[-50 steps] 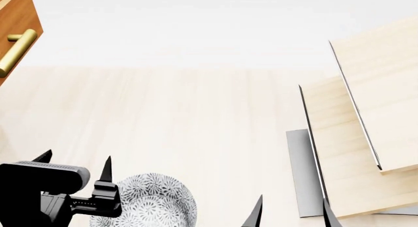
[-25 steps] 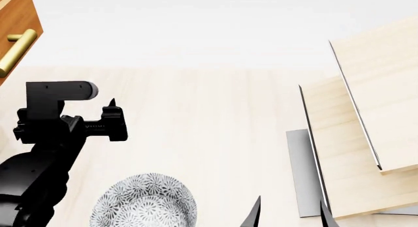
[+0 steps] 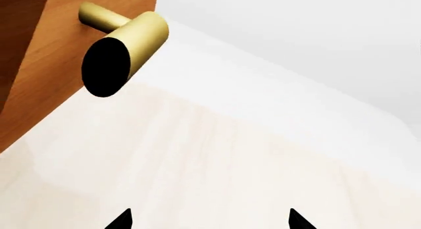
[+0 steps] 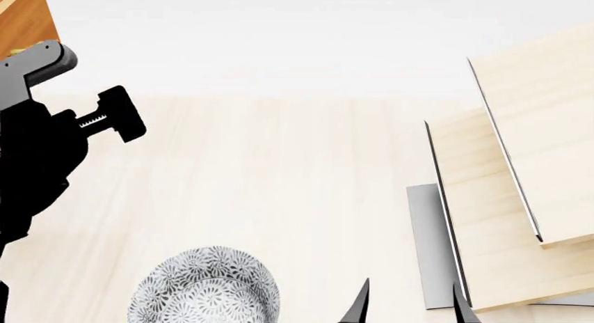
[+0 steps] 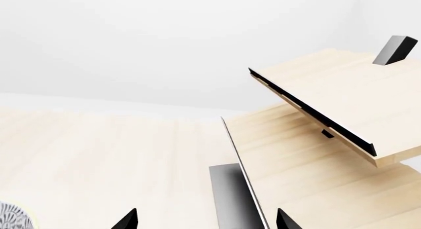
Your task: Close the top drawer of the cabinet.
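Left tool (image 3: 207, 220) spread, holding nothing, near the warm brown wooden top drawer (image 3: 46, 51) at far left; its brass bar handle (image 3: 122, 49) shows in left wrist view and partly in head view; right tool (image 5: 206, 220) also spread.

The middle of the desk (image 4: 278, 170) is bare and open. A patterned bowl (image 4: 204, 287) sits near the front, the pale shelf (image 4: 519, 184) blocks the right, and the cabinet (image 4: 26, 24) fills the far left corner.

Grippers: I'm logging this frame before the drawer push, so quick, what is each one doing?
Left gripper: open, holding nothing, near the brass handle.
Right gripper: open, holding nothing.
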Controlling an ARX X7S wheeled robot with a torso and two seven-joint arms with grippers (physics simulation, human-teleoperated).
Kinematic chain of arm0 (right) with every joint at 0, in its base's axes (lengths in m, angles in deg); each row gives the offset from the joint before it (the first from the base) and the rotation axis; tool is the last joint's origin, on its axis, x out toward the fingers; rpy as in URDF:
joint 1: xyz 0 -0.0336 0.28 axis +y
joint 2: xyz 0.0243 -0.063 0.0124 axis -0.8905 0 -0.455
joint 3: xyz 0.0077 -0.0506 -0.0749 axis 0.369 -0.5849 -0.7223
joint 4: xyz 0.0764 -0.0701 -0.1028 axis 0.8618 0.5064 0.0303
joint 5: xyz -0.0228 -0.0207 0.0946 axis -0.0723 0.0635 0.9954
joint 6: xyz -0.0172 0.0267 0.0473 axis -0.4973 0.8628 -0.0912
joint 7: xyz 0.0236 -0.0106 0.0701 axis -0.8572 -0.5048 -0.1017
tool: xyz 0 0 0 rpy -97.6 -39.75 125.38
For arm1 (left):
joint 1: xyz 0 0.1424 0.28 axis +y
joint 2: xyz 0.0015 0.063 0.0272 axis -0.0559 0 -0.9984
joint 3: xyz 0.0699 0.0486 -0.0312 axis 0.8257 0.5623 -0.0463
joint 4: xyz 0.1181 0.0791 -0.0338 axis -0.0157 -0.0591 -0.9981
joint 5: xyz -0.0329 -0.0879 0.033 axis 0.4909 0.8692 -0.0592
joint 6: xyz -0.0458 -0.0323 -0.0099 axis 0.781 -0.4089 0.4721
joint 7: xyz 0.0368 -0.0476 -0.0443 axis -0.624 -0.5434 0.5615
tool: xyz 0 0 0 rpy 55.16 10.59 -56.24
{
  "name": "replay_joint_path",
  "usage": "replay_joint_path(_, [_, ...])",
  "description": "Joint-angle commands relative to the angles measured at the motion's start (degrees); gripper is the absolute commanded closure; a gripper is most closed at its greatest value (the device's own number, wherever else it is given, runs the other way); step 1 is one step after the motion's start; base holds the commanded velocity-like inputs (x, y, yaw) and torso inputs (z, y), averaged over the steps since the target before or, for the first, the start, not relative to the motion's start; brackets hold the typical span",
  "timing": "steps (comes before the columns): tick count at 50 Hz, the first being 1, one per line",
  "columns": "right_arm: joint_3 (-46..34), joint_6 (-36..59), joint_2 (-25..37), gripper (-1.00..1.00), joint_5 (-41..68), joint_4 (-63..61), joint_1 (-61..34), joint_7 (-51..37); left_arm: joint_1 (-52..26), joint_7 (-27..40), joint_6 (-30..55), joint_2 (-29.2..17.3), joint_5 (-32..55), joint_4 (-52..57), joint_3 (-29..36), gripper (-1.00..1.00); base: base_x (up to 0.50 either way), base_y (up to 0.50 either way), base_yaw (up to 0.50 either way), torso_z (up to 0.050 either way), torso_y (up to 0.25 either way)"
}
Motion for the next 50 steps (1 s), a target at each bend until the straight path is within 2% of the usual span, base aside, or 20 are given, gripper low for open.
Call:
replay_joint_path(1, [0.0,0.1,0.2,-1.00,0.4,0.7,-0.6,0.0,-5.6,-0.3,5.0,-2.8,-4.5,-3.5,-15.7,-1.00,0.00,0.00,0.00,0.000,0.000])
replay_joint_path(11, [-0.2,-0.5,0.6,-1.00,0.5,0.9,0.0,-0.2,-7.7,0.8,4.9,-6.1,-5.9,-3.5,-18.8,-1.00,0.00,0.00,0.00,0.000,0.000])
replay_joint_path(17, [-0.2,-0.7,0.6,-1.00,0.6,1.9,-0.5,-0.2,-7.4,3.4,3.4,-7.9,-6.1,-3.5,-20.1,-1.00,0.00,0.00,0.00,0.000,0.000])
replay_joint_path(50, [-1.3,-0.7,1.1,-1.00,0.5,4.2,-1.9,-0.6,-7.9,7.0,-1.4,-18.3,-5.7,-3.5,-27.0,-1.00,0.00,0.00,0.00,0.000,0.000])
